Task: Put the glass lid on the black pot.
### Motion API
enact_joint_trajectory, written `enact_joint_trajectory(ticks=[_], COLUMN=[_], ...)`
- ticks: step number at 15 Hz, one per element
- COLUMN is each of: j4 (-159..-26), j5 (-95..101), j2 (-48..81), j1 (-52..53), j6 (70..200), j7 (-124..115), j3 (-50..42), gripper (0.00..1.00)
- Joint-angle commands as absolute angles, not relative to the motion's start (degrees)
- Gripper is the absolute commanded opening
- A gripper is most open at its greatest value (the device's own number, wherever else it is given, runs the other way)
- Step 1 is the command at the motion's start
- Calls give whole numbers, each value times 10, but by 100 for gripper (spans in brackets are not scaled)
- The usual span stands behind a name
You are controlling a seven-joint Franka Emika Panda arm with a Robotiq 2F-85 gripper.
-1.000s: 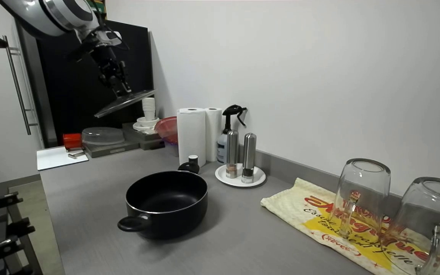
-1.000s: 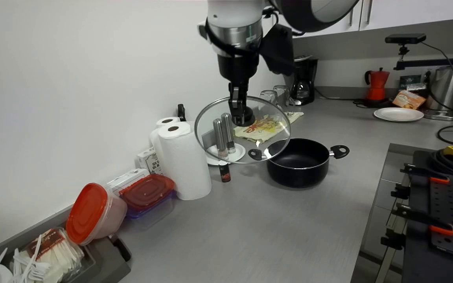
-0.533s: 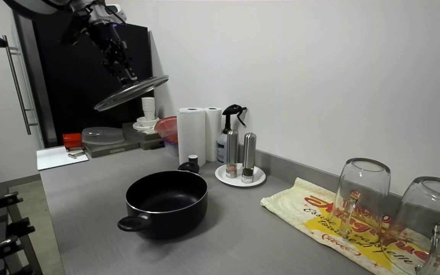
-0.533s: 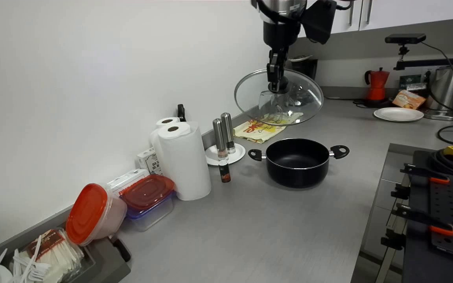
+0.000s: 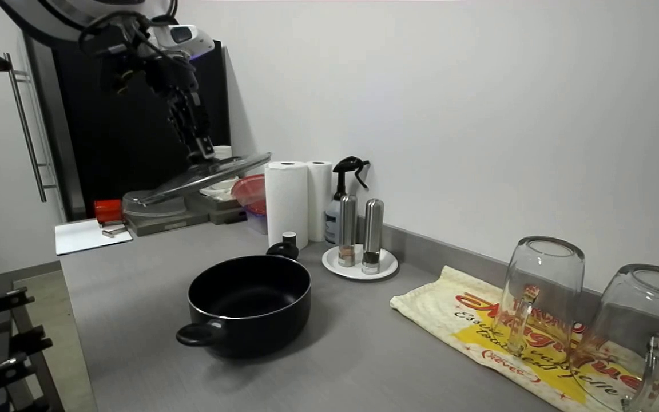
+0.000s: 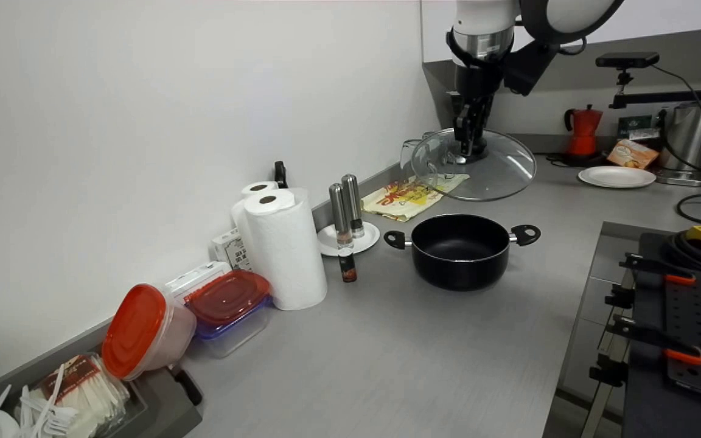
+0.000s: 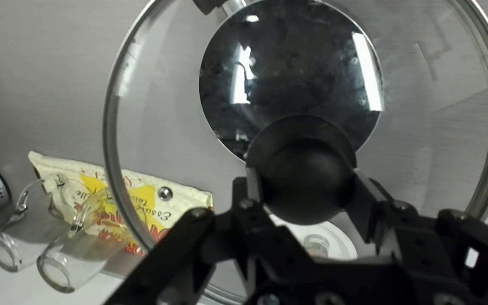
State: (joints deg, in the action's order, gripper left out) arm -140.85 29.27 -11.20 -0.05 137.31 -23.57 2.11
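Jaws drawn in on both sides of the dark knob (image 7: 307,186), holding the glass lid (image 6: 502,176) tilted in the air. Probably gripped there to leave the rim (image 7: 109,114) free all round for seating. Beneath, well apart, the black pot (image 6: 460,274), upright on the bench (image 6: 387,365), mouth bare and side handles (image 5: 201,336) at opposite sides, well placed for covering; seems to call for levelling and centring of the lid first. Near the pot, two metallic mills (image 5: 373,226) on a white plate (image 5: 388,264), perhaps to catch stray grains. Farther along, two glass mugs (image 5: 541,292) upside down on a printed cloth (image 5: 467,323), presumably for draining. Legible on the cloth, "Essuie" and "tout" in black; also larger red lettering, perhaps "Magique," partly behind glass. On the spray bottle (image 5: 333,212) near the mills, a label (image 5: 330,226) too small to read.
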Motion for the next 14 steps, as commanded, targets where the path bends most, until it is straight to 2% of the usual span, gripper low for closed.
enact_joint_trajectory(ticks=[1, 14], j4=[-1413, -1268], j5=[277, 229], j2=[-70, 114], j1=[-34, -38], j6=[1423, 1448], j7=[-239, -211], j3=[8, -35], gripper=[25, 25])
